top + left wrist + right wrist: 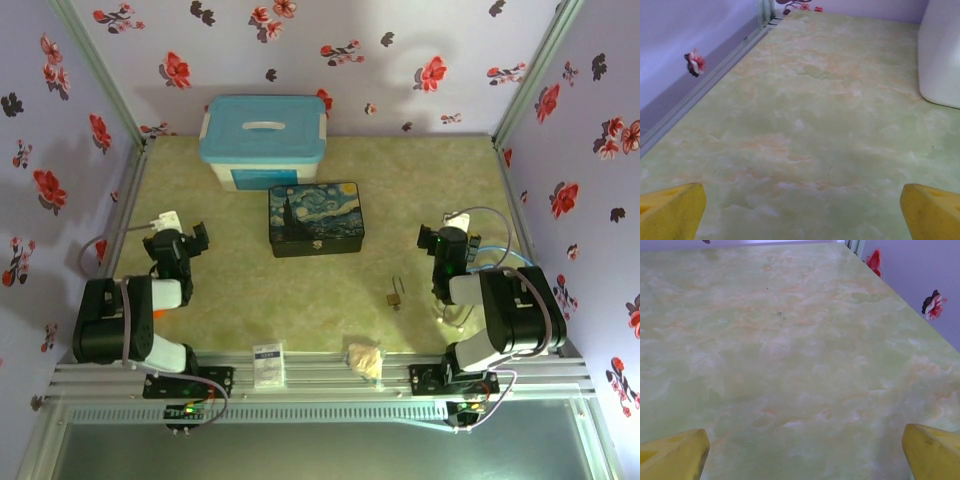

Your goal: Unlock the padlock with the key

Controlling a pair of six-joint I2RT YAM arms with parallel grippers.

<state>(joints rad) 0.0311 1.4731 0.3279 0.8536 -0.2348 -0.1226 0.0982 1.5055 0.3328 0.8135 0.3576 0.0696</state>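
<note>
The left fingers (671, 212) stood spread wide over bare desk (805, 125), gripping nothing; the right fingers (673, 454) gaped just as wide, also empty. The padlock (394, 297) lay on the desk between the painted box (316, 218) and the near edge, nearer the right arm, touched by neither

I see a smooth worktop (805, 125), marbled green-beige with a soft sheen. My left fingers (670, 212) look like matt yellow plastic. The padlock (395, 298) is brassy metal, the painted box (316, 220) is glossy, and the tub (263, 140) is smooth plastic.
</note>
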